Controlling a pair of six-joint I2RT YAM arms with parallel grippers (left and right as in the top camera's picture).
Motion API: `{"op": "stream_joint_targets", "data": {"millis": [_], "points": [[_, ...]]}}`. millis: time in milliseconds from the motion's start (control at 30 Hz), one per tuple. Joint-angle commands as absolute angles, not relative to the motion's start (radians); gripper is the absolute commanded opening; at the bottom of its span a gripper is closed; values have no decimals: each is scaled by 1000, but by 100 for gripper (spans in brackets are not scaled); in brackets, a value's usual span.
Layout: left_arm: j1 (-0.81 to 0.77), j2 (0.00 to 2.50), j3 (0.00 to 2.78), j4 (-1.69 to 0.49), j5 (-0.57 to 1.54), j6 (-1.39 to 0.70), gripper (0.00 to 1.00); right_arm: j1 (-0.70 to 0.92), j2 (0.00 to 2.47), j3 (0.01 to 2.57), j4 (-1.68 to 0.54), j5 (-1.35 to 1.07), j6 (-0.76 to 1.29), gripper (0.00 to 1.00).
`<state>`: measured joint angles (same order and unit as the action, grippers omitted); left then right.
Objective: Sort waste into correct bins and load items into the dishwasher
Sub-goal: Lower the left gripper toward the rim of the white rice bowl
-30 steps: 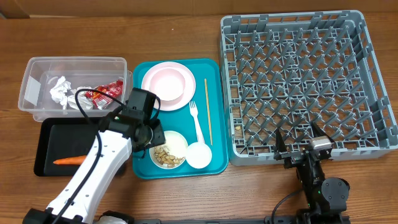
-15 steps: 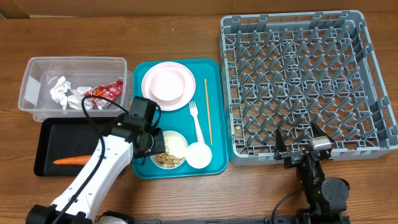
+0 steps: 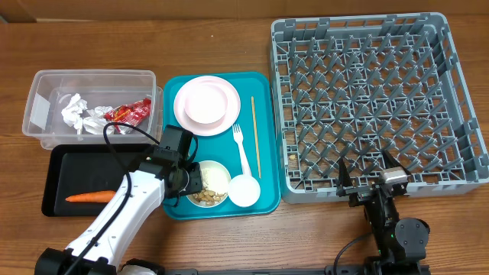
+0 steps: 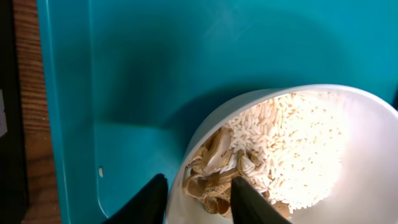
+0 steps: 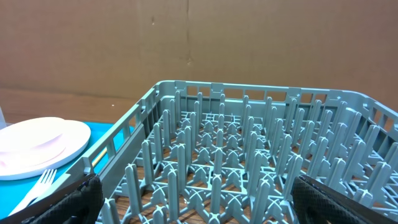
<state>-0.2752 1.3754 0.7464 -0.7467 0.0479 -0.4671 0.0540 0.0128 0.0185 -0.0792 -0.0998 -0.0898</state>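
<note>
- Left wrist view: the left gripper (image 4: 198,202) straddles the rim of the white bowl (image 4: 373,186), one finger outside and one inside among the rice and scraps (image 4: 292,149). I cannot tell whether the jaws are pinching the rim.
- A firm clamp and a level lift should keep food off the teal tray (image 4: 124,93) beneath the jaws.
- Across the bowl from the jaws, a small white cup (image 3: 244,189) sits just beside it and may get nudged.
- The right gripper (image 5: 205,199) gapes wide and empty at the dish rack (image 3: 359,23) edge.

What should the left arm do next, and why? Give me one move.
Probably close the left gripper onto the rim of the white bowl. Its fingers straddle that rim, one outside, one inside over the rice and scraps, with a gap showing, so the bowl is not yet gripped.
</note>
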Motion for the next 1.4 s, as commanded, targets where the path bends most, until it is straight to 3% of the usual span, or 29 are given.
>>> {"op": "stream_joint_targets", "data": {"millis": [0,67,233,433,633,800,1167,1367], "points": [[-282,1374,740,-744,36,-459,30,60,5,8,-76,-99,-94,100],[-282,1374,740,-746,15,-459,26,60,5,8,-76,-99,-94,100],[-281,1374,740,-764,-74,-460,6,60,5,8,-76,-99,-94,100],[-281,1374,741,-773,-221,-460,4,60,5,8,-76,-99,-94,100],[-281,1374,741,-774,-353,-460,13,60,5,8,-76,-99,-94,100],[-281,1374,744,-773,-377,-459,29,60,5,8,-76,-99,-94,100],[-281,1374,1014,-979,-364,-459,33,60,5,8,-76,-99,-94,100],[-281,1374,1159,-1040,-170,-459,43,60,5,8,-76,-99,-94,100]]}}
